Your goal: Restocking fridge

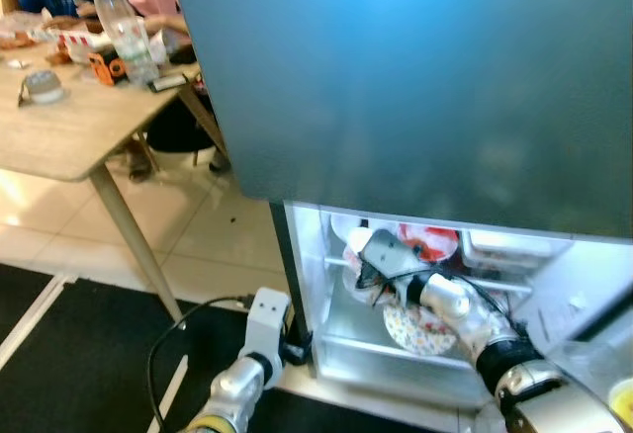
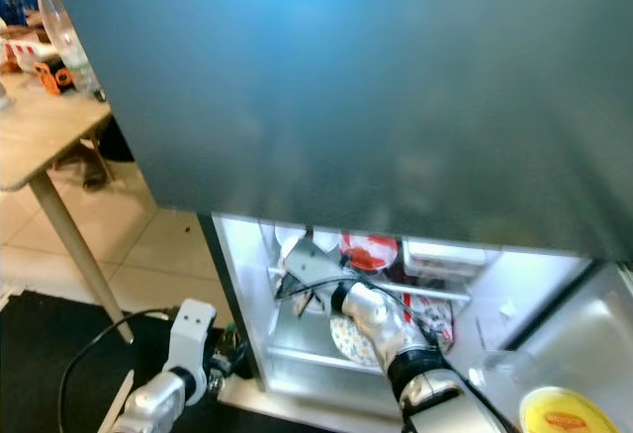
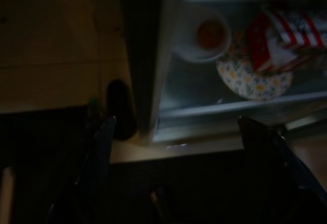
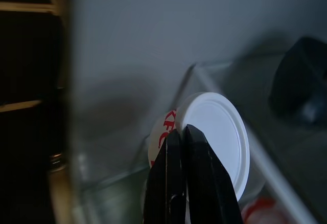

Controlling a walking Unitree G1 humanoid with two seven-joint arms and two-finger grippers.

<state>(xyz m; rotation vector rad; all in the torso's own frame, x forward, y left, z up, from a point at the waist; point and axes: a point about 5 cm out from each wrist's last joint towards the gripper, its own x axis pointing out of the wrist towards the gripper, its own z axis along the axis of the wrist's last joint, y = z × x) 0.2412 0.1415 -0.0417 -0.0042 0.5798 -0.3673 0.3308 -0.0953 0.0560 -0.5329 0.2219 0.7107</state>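
The fridge's lower compartment [image 1: 326, 285] stands open and lit. My right arm reaches inside it, and the right gripper [image 4: 181, 132] is shut, with its tips pinching the rim of a white lidded cup [image 4: 217, 132] with red lettering that it holds in front of the shelf's edge. In the left eye view that gripper [image 1: 364, 273] is at the shelf's left end. A floral plate [image 1: 420, 329] lies below it, beside a red-and-white striped box [image 3: 286, 35] and a bowl [image 3: 204, 37]. My left gripper [image 3: 179, 127] hangs open, low by the fridge's bottom left corner [image 1: 295, 346].
The closed upper door [image 1: 415, 77] looms over the compartment. A red-lidded tub [image 1: 430, 243] and a clear box [image 1: 504, 250] sit on the upper shelf. A wooden table [image 1: 69, 127] with a bottle [image 1: 119, 23] and seated people stands to the left. A black mat [image 1: 79, 354] and a cable cover the floor.
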